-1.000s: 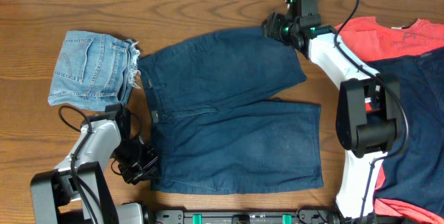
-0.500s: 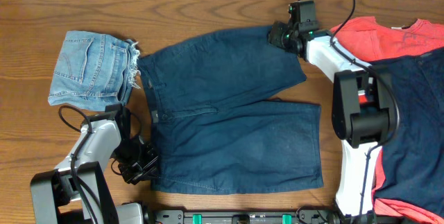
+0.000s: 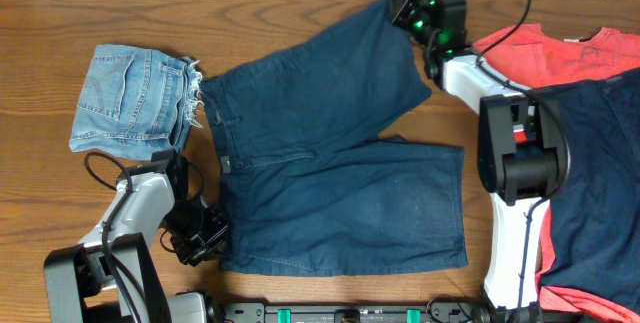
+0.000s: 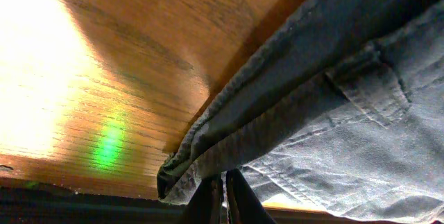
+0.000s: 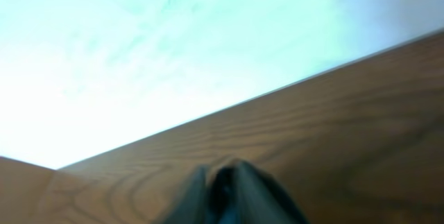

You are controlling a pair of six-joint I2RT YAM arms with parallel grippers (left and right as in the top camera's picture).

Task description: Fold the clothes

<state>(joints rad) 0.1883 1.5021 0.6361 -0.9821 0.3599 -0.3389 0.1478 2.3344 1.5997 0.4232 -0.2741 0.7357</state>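
The desk (image 3: 300, 13) shows bare wood in a strip along its far edge at 12 o'clock, and more at 9 and 7 o'clock.

The navy trousers (image 3: 330, 173) lie flat across the middle, waistband toward 9 o'clock and legs toward 3. The lower leg's side edge runs close along the desk's near edge at 6 o'clock. The upper leg slants up toward 1 o'clock.

At 3 o'clock a dark navy piece (image 3: 600, 183) lies on top of the coral-red T-shirt (image 3: 560, 53), and both run off the right edge of the overhead view.

The denim shorts (image 3: 125, 98) sit folded at 10 o'clock, their frayed hems just beside the trousers' waistband.

The left tool (image 3: 200, 241) at 7 o'clock is clenched on the trousers' waist corner, its fingertips (image 4: 223, 195) pinching a bunched fold of cloth. The right tool (image 3: 405, 11) at 1 o'clock, near the desk's far edge, is clenched on the upper leg's hem corner. The right wrist view is blurred but shows dark cloth between the tool's (image 5: 223, 182) fingers.
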